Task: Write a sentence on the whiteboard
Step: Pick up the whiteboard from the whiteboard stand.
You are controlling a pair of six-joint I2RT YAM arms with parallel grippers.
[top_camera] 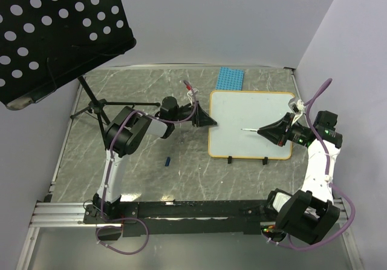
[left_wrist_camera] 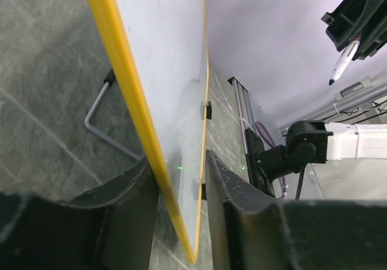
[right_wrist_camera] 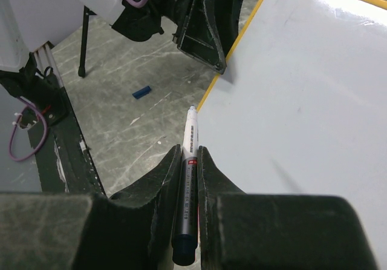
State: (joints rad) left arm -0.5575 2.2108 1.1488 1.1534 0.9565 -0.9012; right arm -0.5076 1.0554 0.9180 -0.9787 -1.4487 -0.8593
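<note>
- Your left fingers (left_wrist_camera: pixel 239 203) are closing on the left edge of the glossy white, yellow-rimmed whiteboard (top_camera: pixel 251 125), which lies on the marbled grey tabletop (top_camera: pixel 151 173).
- Your right fingers (right_wrist_camera: pixel 163 185) pinch a slim white marker (right_wrist_camera: pixel 188 161), tip over the whiteboard; its label is unreadable.

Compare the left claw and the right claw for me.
The left claw is closing on the edge of the whiteboard; the right claw clamps a marker. The left claw sits at the rim, while the right claw hangs over the blank surface. Only the right claw is shut on something.
</note>
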